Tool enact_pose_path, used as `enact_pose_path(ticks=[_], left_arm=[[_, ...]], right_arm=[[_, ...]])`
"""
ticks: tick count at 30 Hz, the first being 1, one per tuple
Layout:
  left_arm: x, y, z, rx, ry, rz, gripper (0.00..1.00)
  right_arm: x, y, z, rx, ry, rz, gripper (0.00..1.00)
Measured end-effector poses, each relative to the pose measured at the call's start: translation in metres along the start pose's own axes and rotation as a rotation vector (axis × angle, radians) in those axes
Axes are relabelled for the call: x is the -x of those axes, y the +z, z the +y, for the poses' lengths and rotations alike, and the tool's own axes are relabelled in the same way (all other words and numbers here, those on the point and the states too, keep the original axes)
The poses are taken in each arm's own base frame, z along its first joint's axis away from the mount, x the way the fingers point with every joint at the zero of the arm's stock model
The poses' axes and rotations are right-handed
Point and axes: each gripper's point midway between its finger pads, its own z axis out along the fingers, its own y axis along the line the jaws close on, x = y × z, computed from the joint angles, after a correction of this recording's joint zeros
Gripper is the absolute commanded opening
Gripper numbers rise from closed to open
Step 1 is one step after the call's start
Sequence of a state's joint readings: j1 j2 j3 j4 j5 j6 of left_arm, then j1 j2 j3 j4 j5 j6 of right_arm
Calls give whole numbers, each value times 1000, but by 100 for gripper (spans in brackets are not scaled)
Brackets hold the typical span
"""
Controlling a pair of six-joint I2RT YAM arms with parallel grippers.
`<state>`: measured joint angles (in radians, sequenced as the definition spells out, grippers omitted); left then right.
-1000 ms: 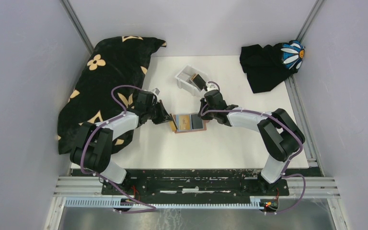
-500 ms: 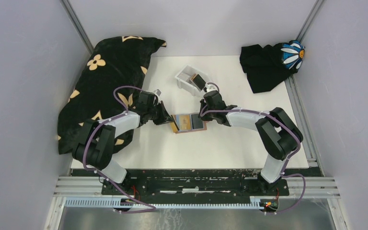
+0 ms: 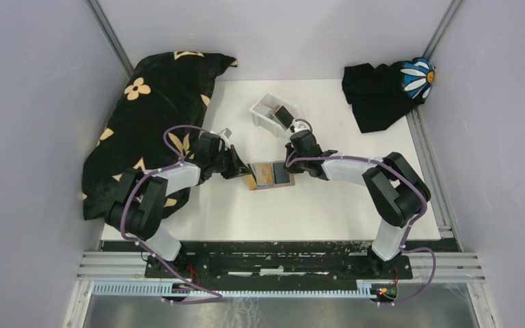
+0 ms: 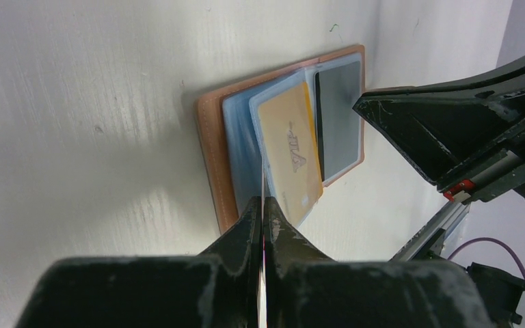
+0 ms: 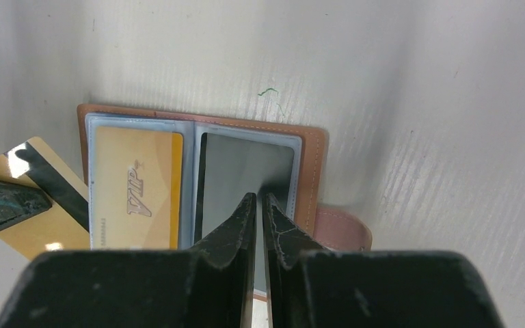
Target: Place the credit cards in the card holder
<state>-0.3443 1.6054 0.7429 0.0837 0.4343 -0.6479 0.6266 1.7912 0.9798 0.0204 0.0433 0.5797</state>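
So far two cards look home: a gold card (image 5: pixel 135 198) lies in the clear sleeve left of the right tool (image 5: pixel 260 198), and a dark card (image 5: pixel 246 167) sits in the sleeve right under its tips. The card holder (image 4: pixel 212 157) lies open and flat on the bench (image 3: pixel 328 205), between the two tools. The left tool (image 4: pixel 262 205) is pressed together on a striped card (image 5: pixel 41 164), gold with a black band. Its far end reaches the holder's edge nearest that tool, and it sits in no sleeve that I can see. The right tool's fingers stand close with only a slit between. Whether they nip the sleeve or merely press the holder down I cannot tell. Beyond the right tool a white tray (image 3: pixel 254 108) holds something dark, perhaps another card. I judge the job past halfway: this card has to slide in, and the tray needs checking.
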Motion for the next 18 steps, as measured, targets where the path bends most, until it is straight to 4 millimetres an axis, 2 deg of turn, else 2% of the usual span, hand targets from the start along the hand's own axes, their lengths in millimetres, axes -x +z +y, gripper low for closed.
enact_pose_path(ticks=[11,18], left_arm=[[9,-12,-18,-54,18,-42,3],[11,-13,-21,-64,18,-48,3]], right_arm=[[-1,0,-3,-14,-7,2,12],[-2,0,-4,-17,-10,7,12]])
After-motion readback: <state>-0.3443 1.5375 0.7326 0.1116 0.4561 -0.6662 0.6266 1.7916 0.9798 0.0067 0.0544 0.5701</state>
